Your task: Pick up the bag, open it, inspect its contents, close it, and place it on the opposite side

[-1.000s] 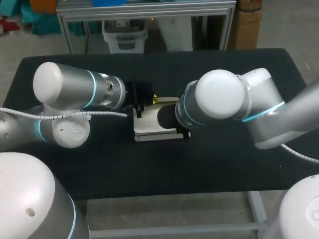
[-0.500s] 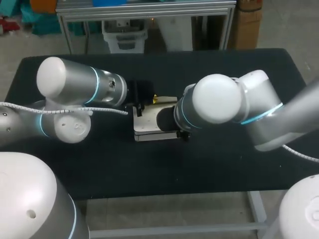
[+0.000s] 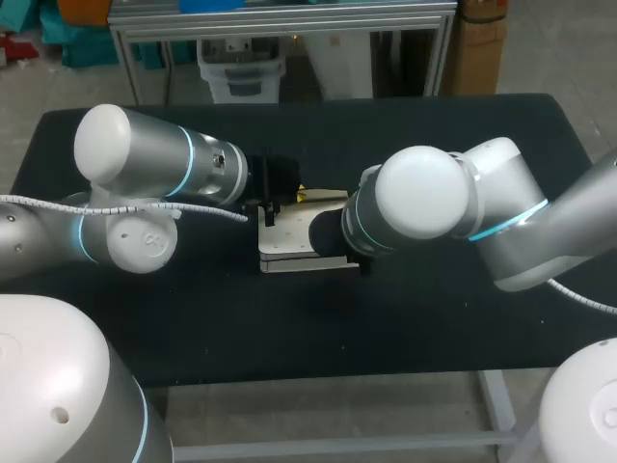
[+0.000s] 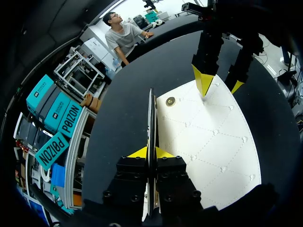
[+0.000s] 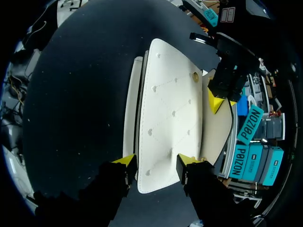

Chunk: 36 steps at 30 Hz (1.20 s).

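A white quilted bag (image 3: 289, 247) is laid flat at the middle of the black table (image 3: 434, 318), its brass snap (image 4: 170, 101) turned upward. The thin edge of its flap (image 4: 151, 113) is stood up on the bag's far side and is clamped between the fingers of the left gripper (image 4: 150, 152). The right gripper (image 5: 156, 161) is held over the bag's right part with its jaws spread, and nothing is grasped by it.

Cream diamond-quilted bag (image 5: 170, 118) with gold snap (image 5: 195, 75) on black table (image 3: 434, 318).
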{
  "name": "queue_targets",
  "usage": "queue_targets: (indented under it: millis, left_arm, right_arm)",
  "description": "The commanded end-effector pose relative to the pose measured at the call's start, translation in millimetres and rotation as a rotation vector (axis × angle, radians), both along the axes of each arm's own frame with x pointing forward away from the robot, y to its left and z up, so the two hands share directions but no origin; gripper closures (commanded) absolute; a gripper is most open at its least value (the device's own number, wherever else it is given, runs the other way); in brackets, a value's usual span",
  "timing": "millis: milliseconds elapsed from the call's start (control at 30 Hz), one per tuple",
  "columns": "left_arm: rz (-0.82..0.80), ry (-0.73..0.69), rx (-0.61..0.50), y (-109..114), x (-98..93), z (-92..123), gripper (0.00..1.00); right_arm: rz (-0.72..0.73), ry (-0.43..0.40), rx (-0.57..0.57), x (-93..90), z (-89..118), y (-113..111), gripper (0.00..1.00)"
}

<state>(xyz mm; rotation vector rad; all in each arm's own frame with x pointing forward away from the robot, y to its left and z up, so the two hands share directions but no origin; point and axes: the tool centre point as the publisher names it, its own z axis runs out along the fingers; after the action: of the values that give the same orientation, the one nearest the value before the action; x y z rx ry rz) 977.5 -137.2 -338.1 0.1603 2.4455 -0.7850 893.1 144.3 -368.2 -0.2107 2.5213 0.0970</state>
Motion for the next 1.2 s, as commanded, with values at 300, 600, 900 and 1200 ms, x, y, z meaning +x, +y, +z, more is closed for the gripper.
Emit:
queue_targets:
  millis: [300, 600, 900, 1200]
  left_arm:
    - [-0.036, 0.015, 0.024, 0.0, 4.8, -6.5, 1.0]
    - [-0.05, 0.017, 0.033, -0.9, 6.2, -9.9, 1.0]
    - [-0.081, -0.086, 0.015, -1.8, -7.2, -14.6, 1.0]
    - [-0.099, -0.256, 0.022, -18.1, -20.4, -21.4, 1.0]
  right_arm:
    - [0.022, -0.043, 0.009, 9.2, -10.4, 1.1, 0.58]
    - [0.018, -0.061, 0.007, 11.6, -12.7, 3.1, 0.96]
    - [-0.002, -0.061, 0.011, 12.5, -15.2, 3.5, 1.0]
    - [-0.009, -0.06, 0.015, 12.4, -15.6, 3.6, 1.0]
